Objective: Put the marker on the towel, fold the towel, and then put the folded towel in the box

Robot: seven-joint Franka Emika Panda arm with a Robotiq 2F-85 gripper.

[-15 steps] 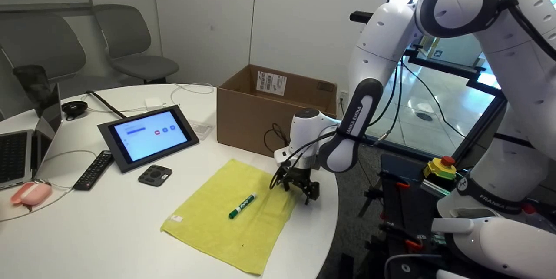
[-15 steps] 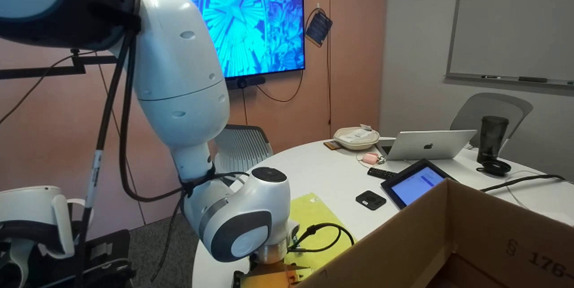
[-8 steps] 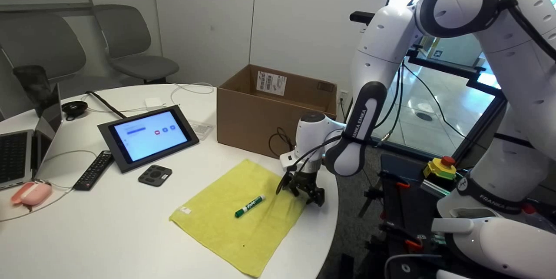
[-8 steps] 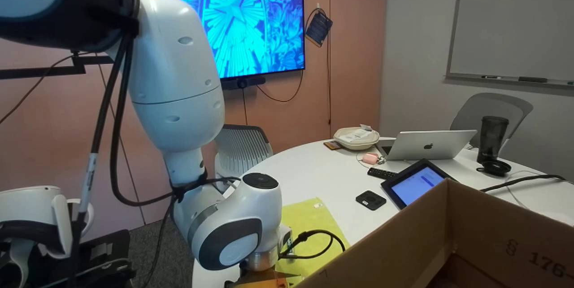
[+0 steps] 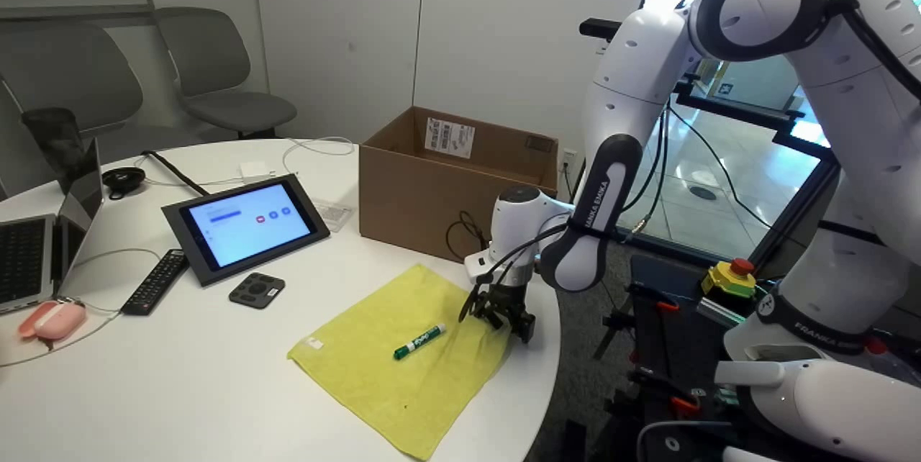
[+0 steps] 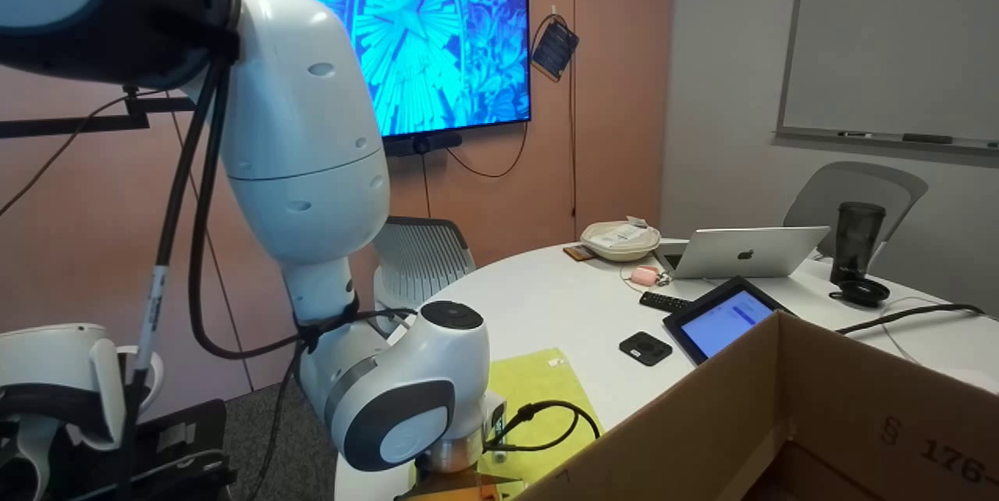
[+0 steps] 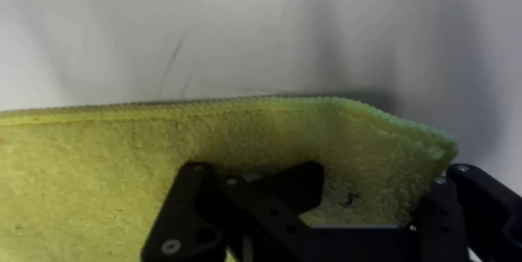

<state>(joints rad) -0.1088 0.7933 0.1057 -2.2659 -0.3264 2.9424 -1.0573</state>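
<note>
Down low at the cloth with the Robotiq gripper (image 5: 509, 327), over one corner of the yellow towel (image 5: 399, 386) and close to the rounded edge of the white table (image 5: 180, 390). Cannot tell spread fingers from pinching ones; in the wrist view, black to either side of shaded cloth, and too dark at the tips to read. Past the stitched hem in that view, bare white tabletop. On the towel, around its middle, slantwise and well in from every hem: the green Expo marker (image 5: 419, 342), apart from the gripper. Spread mostly flat beneath it, with faint creases toward the gripper's corner. Tight toward the back: just beyond the towel's far corner, near but apart, the tall side of the open-topped cardboard box (image 5: 410, 196). Roomier out from the white tag (image 5: 314, 342): across a broad bare stretch of table, edged at the back by the dark rounded controller (image 5: 257, 291), the remote control (image 5: 155, 282) and the black-framed tablet (image 5: 248, 228). Narrow along the hem below the gripper in an exterior view, with a mere strip of white before the table's rim.
</note>
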